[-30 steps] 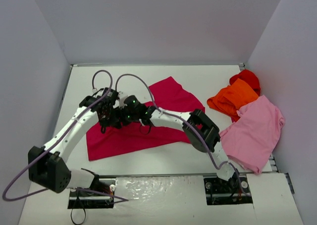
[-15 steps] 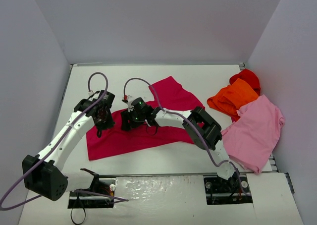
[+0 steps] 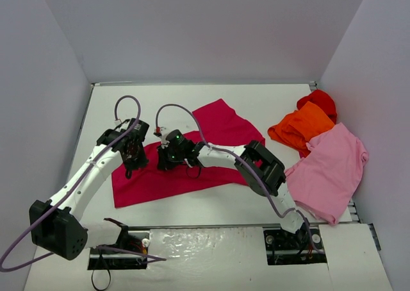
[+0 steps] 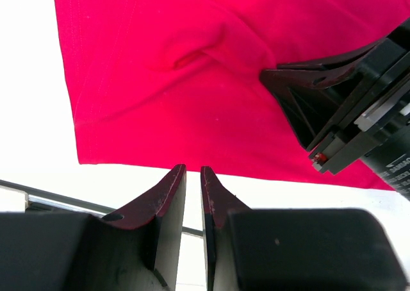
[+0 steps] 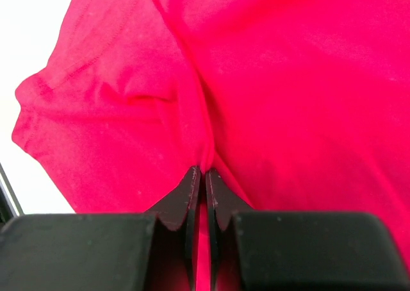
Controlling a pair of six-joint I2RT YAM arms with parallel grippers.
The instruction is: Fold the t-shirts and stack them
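White counter (image 3: pixel 106 108) between pale walls fills the view. At the left, the left pincer (image 4: pixel 192 172) hangs just over the near hem of the crimson shirt (image 3: pixel 214 127). Its fingers are almost together with a slim gap, and nothing is between them.

That shirt lies spread and rumpled across the middle of the counter, not yet folded. Just right of the left pincer, the right pincer (image 5: pixel 200 174) is clamped on a small raised ridge of the crimson cloth, which puckers into wrinkles around the tips. The right arm reaches in low across the shirt's right part.

Further right, well apart from the crimson shirt, the rest sit in a loose heap by the wall. The orange shirt (image 3: pixel 301 127) overlaps the red shirt (image 3: pixel 318 100) behind it. The pink shirt (image 3: pixel 330 169) spreads nearest, its corner close to the counter's edge.

Risks, as I judge them:
- The pinch is thin, so the cloth could slip out on a lift.
- The tips may have caught one layer only, and the fold would then come out crooked.
- With the left pincer empty, a one-sided pull could drag the shirt into a bunch.
- The right arm's elbow swinging out could nudge the pink shirt off the edge.

Count: four shirts, one of each colour; two arms; two pincers.
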